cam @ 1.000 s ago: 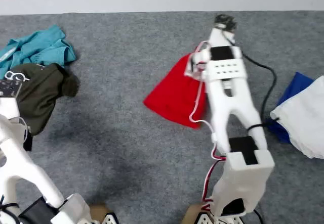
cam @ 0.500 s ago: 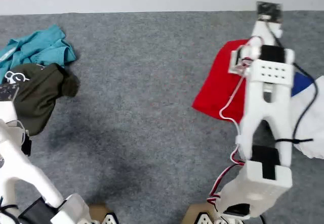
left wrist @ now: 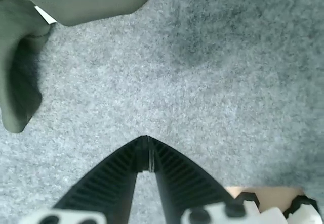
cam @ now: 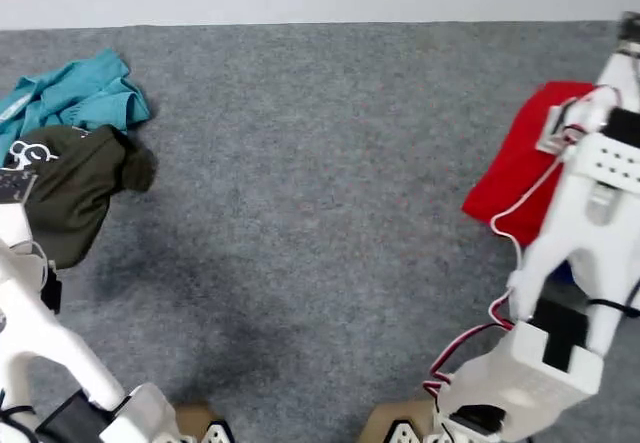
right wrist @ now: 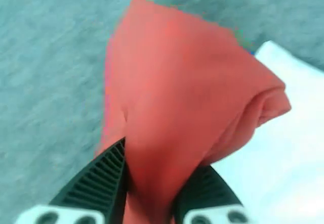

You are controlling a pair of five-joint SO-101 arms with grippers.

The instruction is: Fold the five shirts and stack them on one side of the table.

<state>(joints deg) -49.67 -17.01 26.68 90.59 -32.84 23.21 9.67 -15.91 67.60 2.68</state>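
Fabric of the red shirt (right wrist: 177,82) is pinched by the right gripper (right wrist: 157,168) at the right edge of the table (cam: 320,163); the left gripper (left wrist: 148,153) is pressed together.

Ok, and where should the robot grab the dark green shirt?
Probably the bunched lump at the dark green shirt's end toward the table's middle. It looks like a thick wad, so it should be easy to pinch. Come from above on the bare carpet side; the teal shirt crowds the far edge.
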